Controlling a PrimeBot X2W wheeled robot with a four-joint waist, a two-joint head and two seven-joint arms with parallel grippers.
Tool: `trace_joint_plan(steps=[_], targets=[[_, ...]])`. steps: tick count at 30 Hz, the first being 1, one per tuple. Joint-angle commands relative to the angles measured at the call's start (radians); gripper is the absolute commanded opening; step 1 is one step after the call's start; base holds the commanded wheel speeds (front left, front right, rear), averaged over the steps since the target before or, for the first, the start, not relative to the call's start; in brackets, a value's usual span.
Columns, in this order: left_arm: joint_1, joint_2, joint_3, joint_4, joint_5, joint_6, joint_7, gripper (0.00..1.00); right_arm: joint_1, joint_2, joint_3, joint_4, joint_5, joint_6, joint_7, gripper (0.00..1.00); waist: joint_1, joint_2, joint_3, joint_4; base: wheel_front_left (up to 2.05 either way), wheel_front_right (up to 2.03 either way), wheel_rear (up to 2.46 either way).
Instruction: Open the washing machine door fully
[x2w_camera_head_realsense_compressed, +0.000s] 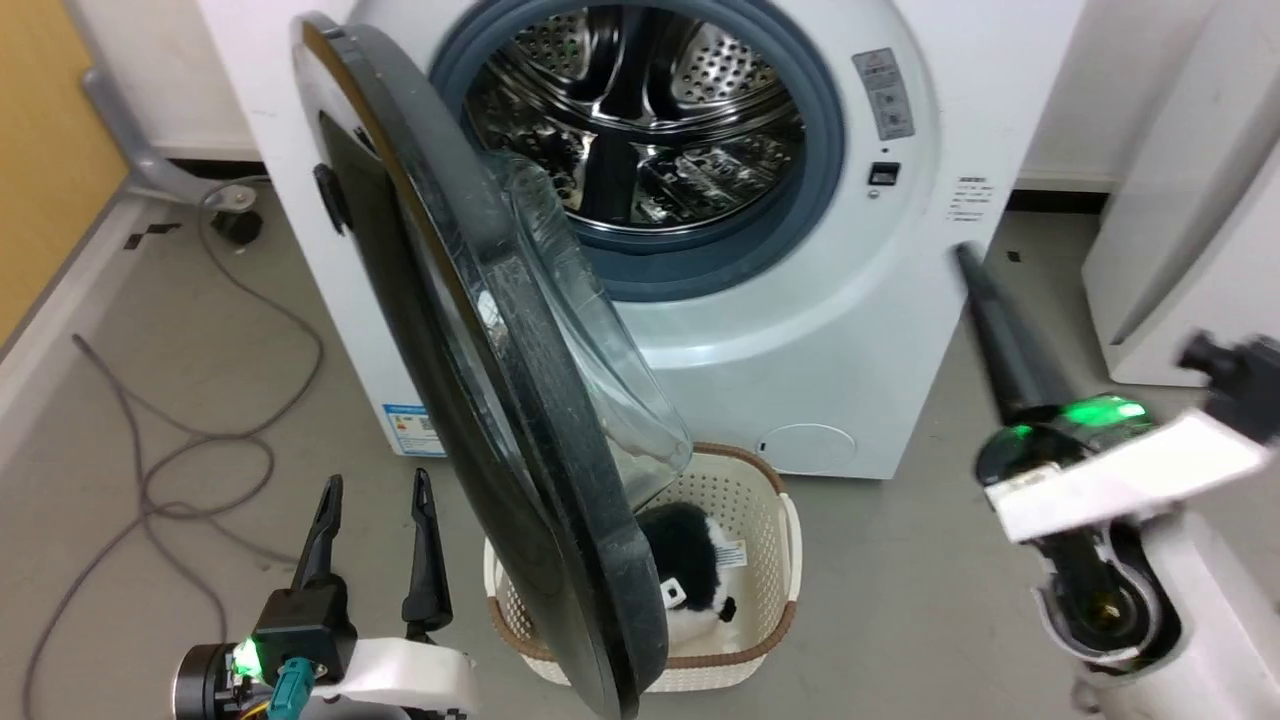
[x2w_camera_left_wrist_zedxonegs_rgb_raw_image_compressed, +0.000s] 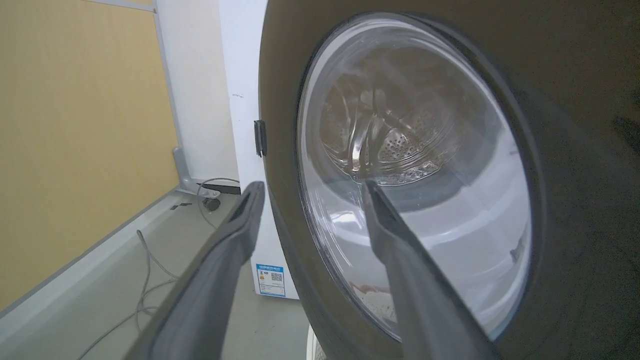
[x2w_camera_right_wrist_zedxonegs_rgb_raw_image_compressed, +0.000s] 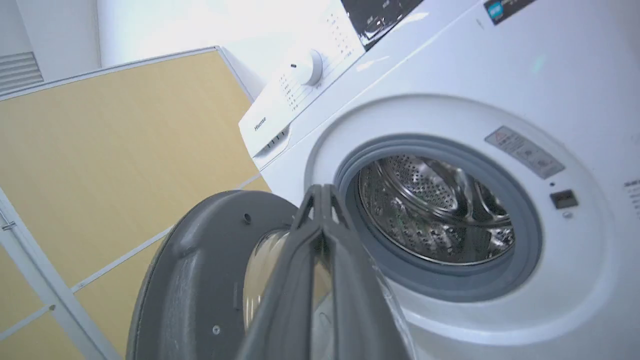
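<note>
Grey floor, yellow wall, white washing machine

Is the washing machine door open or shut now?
Open, swung well out: the washing machine door stands nearly edge-on to the head camera, and the steel drum is uncovered.

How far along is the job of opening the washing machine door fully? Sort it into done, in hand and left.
Done: the washing machine door is unlatched and swung clear of the steel drum. In hand: the left gripper, fingers open, faces the door's outer side without gripping it; the right gripper is shut, off to the right. Left: pushing the door further back; it juts roughly straight out.
</note>
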Motion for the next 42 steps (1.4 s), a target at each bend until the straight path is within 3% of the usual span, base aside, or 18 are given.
trace_joint_plan(steps=[1,4,9,16,22,31,32,33,34,42], targets=[[0.014,0.001,0.005,-0.002,0.007,-0.003,-0.005,1.0,0.0,-0.038,0.011,0.003,-0.097,0.001,-0.063,0.0,0.0,0.0,-0.004,-0.008,0.0,0.0,0.0],[0.018,0.001,0.01,-0.005,0.007,-0.002,-0.005,1.0,0.004,-0.077,-0.006,0.002,-0.293,0.001,-0.102,0.0,0.0,0.0,-0.006,-0.019,0.0,0.0,0.0],[0.022,0.001,0.012,-0.008,0.006,-0.001,-0.005,1.0,0.077,-0.018,-0.155,-0.091,-0.617,0.001,-0.105,0.0,0.0,0.0,-0.004,-0.029,0.0,0.0,0.0],[0.022,0.001,0.008,-0.008,0.004,-0.002,-0.005,1.0,0.211,0.043,-0.239,-0.142,-0.902,0.001,-0.105,0.0,0.0,0.0,-0.003,-0.03,0.0,0.0,0.0],[0.021,0.001,0.005,-0.008,0.003,-0.001,-0.005,1.0,0.328,0.153,-0.336,-0.11,-0.937,0.001,-0.105,0.0,0.0,0.0,-0.002,-0.026,0.0,0.0,0.0],[0.027,0.001,0.003,-0.004,0.006,-0.004,-0.005,1.0,0.422,0.208,-0.367,0.008,-0.924,0.001,-0.105,0.0,0.0,0.0,-0.009,-0.023,0.0,0.0,0.0],[0.027,0.001,0.003,-0.003,0.007,-0.004,-0.005,1.0,0.429,0.211,-0.367,0.021,-0.923,0.001,-0.105,0.11,0.0,0.0,-0.009,-0.022,0.0,0.0,0.0],[0.028,0.001,0.003,-0.003,0.007,-0.004,-0.005,1.0,0.431,0.213,-0.365,0.025,-0.923,0.001,-0.105,0.91,0.0,0.0,-0.01,-0.022,0.0,0.0,0.0],[0.028,0.001,0.004,-0.002,0.008,-0.004,-0.005,1.0,0.433,0.215,-0.366,0.028,-0.926,0.001,-0.105,1.0,0.0,0.0,-0.01,-0.022,0.0,0.0,0.0],[0.031,0.001,0.004,0.001,0.008,-0.005,-0.005,1.0,0.44,0.223,-0.381,0.04,-0.944,0.001,-0.105,1.0,0.0,0.0,-0.013,-0.018,0.0,0.0,0.0]])
